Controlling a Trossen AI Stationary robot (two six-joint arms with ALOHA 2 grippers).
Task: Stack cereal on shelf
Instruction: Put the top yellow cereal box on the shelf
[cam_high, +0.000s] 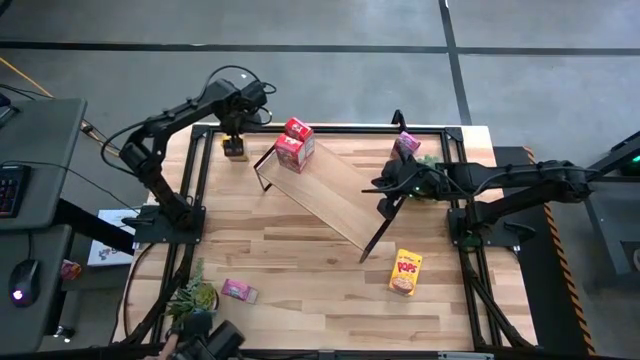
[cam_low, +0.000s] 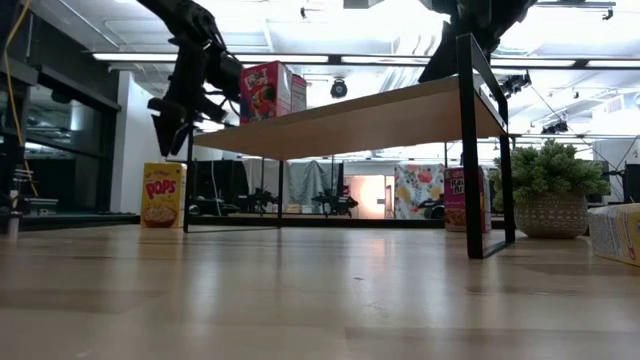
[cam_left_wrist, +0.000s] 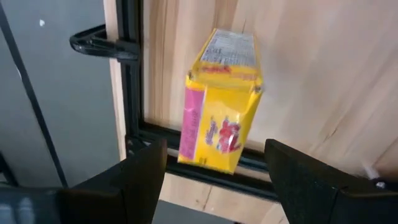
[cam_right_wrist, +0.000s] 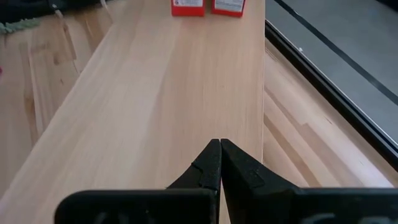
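The shelf (cam_high: 325, 190) stands slantwise on the table, with two red cereal boxes (cam_high: 293, 142) upright on its far left end; they also show in the right wrist view (cam_right_wrist: 208, 6). My left gripper (cam_high: 235, 128) is open and hangs above a yellow cereal box (cam_left_wrist: 221, 99), which stands upright on the table at the far left (cam_low: 163, 195). The fingers (cam_left_wrist: 146, 177) are clear of the box. My right gripper (cam_right_wrist: 219, 144) is shut low over the shelf board (cam_right_wrist: 155, 93), near its right end (cam_high: 383, 200). My right gripper's shut fingers point along the shelf board toward the red boxes, close over its top near the right end. I cannot tell whether they touch the board.
A pink cereal box (cam_high: 406, 143) and a potted plant (cam_high: 430, 163) stand at the far right. Another yellow box (cam_high: 405, 272) lies at the near right. A pink box (cam_high: 239, 290) and a second plant (cam_high: 192, 296) are at the near left. Black frame rails (cam_high: 200, 180) border the table.
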